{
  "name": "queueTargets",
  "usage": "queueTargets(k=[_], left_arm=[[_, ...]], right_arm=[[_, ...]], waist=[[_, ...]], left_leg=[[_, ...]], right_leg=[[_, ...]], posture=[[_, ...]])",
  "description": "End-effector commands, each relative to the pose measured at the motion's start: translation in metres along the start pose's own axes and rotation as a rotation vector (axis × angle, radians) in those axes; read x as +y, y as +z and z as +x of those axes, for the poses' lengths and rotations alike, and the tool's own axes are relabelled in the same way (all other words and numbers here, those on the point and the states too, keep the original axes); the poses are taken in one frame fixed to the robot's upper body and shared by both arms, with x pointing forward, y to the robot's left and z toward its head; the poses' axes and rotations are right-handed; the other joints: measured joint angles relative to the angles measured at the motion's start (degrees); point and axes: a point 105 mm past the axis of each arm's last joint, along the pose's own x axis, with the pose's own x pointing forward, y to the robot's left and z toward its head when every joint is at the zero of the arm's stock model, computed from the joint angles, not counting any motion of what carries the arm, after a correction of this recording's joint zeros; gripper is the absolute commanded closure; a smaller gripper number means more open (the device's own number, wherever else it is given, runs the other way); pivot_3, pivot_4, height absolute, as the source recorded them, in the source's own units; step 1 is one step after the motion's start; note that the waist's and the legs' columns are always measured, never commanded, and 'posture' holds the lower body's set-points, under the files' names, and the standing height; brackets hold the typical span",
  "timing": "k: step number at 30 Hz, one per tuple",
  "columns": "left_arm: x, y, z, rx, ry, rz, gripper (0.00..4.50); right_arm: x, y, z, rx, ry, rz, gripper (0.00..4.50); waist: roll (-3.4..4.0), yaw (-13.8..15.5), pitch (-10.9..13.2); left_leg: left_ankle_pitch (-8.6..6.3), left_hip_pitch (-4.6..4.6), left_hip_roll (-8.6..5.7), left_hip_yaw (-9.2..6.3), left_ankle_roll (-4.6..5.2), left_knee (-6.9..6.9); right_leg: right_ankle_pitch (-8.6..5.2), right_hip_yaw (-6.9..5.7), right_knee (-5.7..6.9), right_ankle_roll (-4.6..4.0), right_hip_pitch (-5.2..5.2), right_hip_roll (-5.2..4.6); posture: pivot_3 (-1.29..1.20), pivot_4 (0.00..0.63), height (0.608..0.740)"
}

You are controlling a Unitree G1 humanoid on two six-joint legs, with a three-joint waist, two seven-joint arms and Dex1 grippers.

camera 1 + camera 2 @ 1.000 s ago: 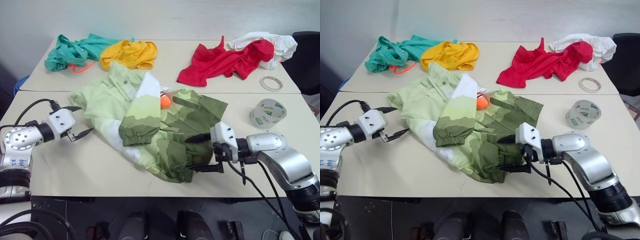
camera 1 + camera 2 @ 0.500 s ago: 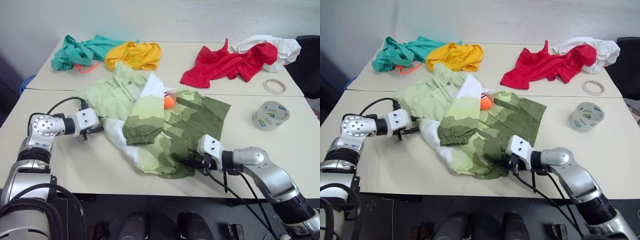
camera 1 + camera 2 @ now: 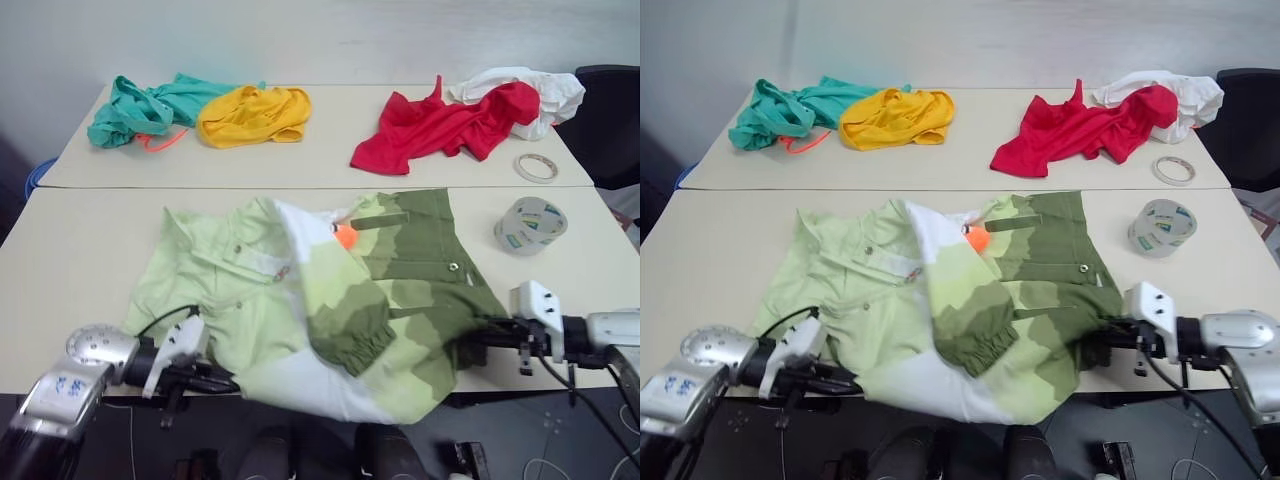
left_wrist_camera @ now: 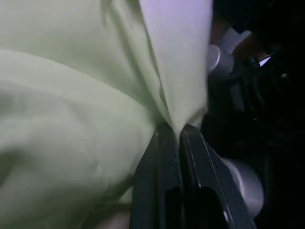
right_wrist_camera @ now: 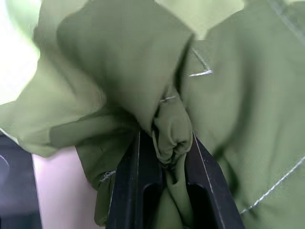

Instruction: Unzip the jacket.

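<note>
Jacket: colour-blocked lime, white and olive fabric jacket spread over the near counter edge.
Left hand: pinching its pale near-left hem (fingers nearly together).
Right hand: clamped on olive near-right fold.

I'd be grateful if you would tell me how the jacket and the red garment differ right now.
The jacket is colour-blocked in lime, white and olive; the red garment is one plain colour. The jacket lies on the near table, its hem hanging over the front edge; the red garment lies crumpled on the far table. The left tool and right tool are both shut on the jacket; nothing grips the red garment. Both are loose cloth.
</note>
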Motion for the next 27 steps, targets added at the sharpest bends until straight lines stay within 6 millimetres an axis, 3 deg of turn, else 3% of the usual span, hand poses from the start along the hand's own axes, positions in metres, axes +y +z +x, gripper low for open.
queueTargets(k=[1, 4, 5, 6, 9, 12, 16, 18, 19, 23, 25, 27], left_arm=[[0.001, 0.009, 0.001, -0.023, 0.112, 0.067, 4.47], [0.005, 0.011, 0.000, -0.052, 0.184, 0.076, 4.47], [0.005, 0.011, -0.004, -0.063, 0.199, 0.067, 4.50], [0.005, 0.012, -0.008, -0.069, 0.218, 0.067, 4.50], [0.008, 0.011, -0.026, 0.010, 0.273, 0.057, 3.87], [0.008, 0.031, -0.038, -0.035, 0.299, 0.035, 2.98], [-0.009, 0.032, -0.052, -0.029, 0.231, -0.060, 1.76], [-0.006, 0.030, -0.059, -0.037, 0.277, -0.044, 1.14], [-0.001, 0.034, -0.062, -0.072, 0.308, -0.038, 0.83], [0.012, 0.052, -0.065, -0.218, 0.385, 0.019, 0.83], [0.019, 0.059, -0.065, -0.256, 0.421, 0.053, 0.83], [0.028, 0.066, -0.064, -0.299, 0.457, 0.097, 0.50]], right_arm=[[-0.011, 0.002, -0.023, -0.019, -0.063, 0.049, 4.50], [-0.009, 0.015, -0.026, -0.128, -0.046, 0.127, 4.50], [-0.006, 0.015, -0.026, -0.117, -0.022, 0.126, 3.82], [-0.002, 0.015, -0.027, -0.104, 0.003, 0.134, 3.55], [0.003, 0.042, -0.031, -0.124, 0.067, 0.249, 2.56], [-0.001, 0.084, -0.037, -0.200, 0.125, 0.289, 1.58], [-0.012, 0.107, -0.043, -0.187, 0.121, 0.288, 0.22], [-0.020, 0.120, -0.037, -0.221, 0.113, 0.293, 0.00], [-0.025, 0.124, -0.028, -0.228, 0.098, 0.272, 0.00], [-0.044, 0.118, 0.024, -0.166, 0.007, 0.249, 0.00], [-0.045, 0.110, 0.052, -0.127, 0.024, 0.306, 0.00], [-0.042, 0.109, 0.074, -0.119, 0.077, 0.365, 0.00]], waist=[[0.19, 0.3, 0.1], [0.32, 0.3, 0.2], [0.34, 0.3, 0.2], [0.34, 0.2, 0.2], [0.50, 0.1, 0.3], [0.63, -0.3, 0.4], [0.61, -0.2, 0.4], [0.64, -0.2, 0.4], [0.64, -0.2, 0.4], [0.48, -0.2, 0.3], [0.48, -0.2, 0.4], [0.47, 0.0, 0.4]], left_leg=[[-0.01, 0.15, 0.00, -0.03, 0.00, -0.02], [-0.15, 0.36, 0.00, -0.03, 0.03, -0.05], [-0.16, 0.36, 0.01, -0.03, 0.01, -0.07], [-0.16, 0.38, 0.01, -0.03, 0.00, -0.12], [-0.18, 0.39, 0.01, -0.02, -0.02, -0.22], [-0.18, 0.40, 0.02, 0.00, -0.02, -0.23], [-0.23, 0.43, 0.07, -0.01, -0.11, -0.49], [-0.23, 0.46, 0.06, 0.02, -0.12, -0.74], [-0.23, 0.45, 0.06, 0.03, -0.12, -0.81], [-0.21, 0.44, 0.06, 0.03, -0.18, -0.83], [-0.21, 0.41, 0.05, 0.06, -0.19, -0.84], [-0.17, 0.33, -0.01, 0.09, -0.15, -0.78]], right_leg=[[0.00, -0.02, -0.09, 0.00, 0.20, -0.01], [0.00, -0.01, -0.20, 0.00, 0.42, -0.04], [0.00, -0.02, -0.21, 0.00, 0.41, -0.04], [0.00, -0.02, -0.22, 0.00, 0.40, -0.04], [-0.01, -0.03, -0.27, -0.02, 0.37, -0.03], [-0.01, 0.01, -0.29, -0.01, 0.35, -0.04], [-0.05, -0.03, -0.39, -0.09, 0.31, -0.04], [-0.07, -0.04, -0.56, -0.14, 0.27, -0.03], [-0.07, -0.04, -0.63, -0.14, 0.25, -0.03], [-0.08, -0.10, -0.68, -0.14, 0.26, 0.03], [-0.07, -0.11, -0.64, -0.13, 0.22, 0.03], [-0.05, -0.12, -0.57, -0.10, 0.15, 0.04]], posture=[[0.00, 0.150, 0.740], [0.00, 0.150, 0.740], [0.00, 0.150, 0.740], [0.00, 0.150, 0.740], [0.00, 0.150, 0.740], [0.00, 0.150, 0.740], [0.00, 0.150, 0.740], [0.00, 0.150, 0.740], [0.00, 0.150, 0.740], [0.00, 0.150, 0.740], [0.00, 0.150, 0.740], [0.00, 0.150, 0.740]])
